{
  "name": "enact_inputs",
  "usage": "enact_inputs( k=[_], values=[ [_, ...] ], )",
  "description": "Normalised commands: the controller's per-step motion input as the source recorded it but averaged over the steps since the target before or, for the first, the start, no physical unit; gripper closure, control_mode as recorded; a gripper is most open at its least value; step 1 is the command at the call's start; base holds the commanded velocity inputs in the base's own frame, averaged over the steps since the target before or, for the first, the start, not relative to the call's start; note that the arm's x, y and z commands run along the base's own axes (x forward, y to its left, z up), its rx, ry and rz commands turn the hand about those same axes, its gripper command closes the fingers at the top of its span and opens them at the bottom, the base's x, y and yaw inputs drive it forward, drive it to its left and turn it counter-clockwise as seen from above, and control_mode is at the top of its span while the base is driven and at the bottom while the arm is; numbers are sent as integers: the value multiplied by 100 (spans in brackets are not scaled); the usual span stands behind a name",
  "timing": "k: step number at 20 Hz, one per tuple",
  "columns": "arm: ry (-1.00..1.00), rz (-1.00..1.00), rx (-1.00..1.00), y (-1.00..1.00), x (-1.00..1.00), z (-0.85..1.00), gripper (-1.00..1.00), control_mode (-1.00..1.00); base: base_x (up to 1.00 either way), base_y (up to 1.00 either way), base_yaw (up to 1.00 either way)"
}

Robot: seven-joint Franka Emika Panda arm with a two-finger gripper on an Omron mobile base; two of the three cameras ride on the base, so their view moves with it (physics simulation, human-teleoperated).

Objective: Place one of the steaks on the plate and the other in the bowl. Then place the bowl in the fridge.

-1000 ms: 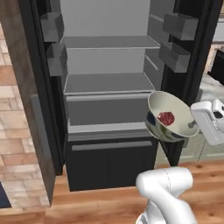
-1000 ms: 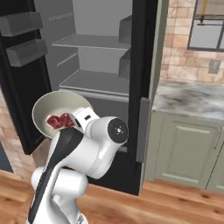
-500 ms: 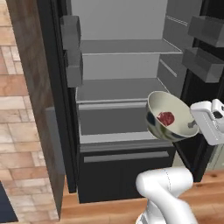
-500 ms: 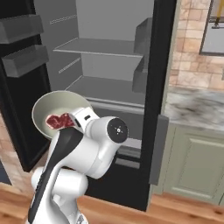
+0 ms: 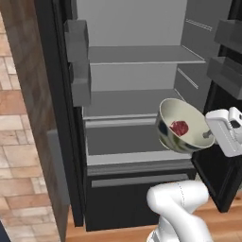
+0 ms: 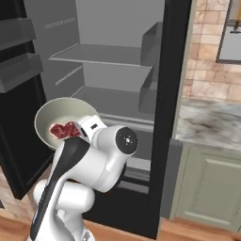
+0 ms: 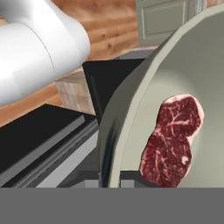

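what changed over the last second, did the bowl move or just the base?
Just the base: the whole scene shifted, so the open fridge now looms larger and more centred. The gripper stays shut on the bowl at its rim, bowl tilted, steak inside. Nothing taken or released.

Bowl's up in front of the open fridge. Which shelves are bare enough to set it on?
The upper shelf and the shelf below it look bare, bordered by the grey back wall and side walls. The bowl, with a steak inside, is tilted. Door bins narrow the left side.
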Motion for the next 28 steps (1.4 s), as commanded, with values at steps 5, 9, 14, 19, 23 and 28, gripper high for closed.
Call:
enact_inputs(
  k=[5,9,14,19,23,28],
  values=[
    [0,0,0,0,0,0,100,100,43,31,-3],
    [0,0,0,0,0,0,100,100,47,33,-3],
    [0,0,0,0,0,0,100,100,46,28,-4],
    [0,0,0,0,0,0,100,100,36,24,-4],
    [0,0,0,0,0,0,100,100,26,27,-3],
    [0,0,0,0,0,0,100,100,23,31,-2]
  ],
)
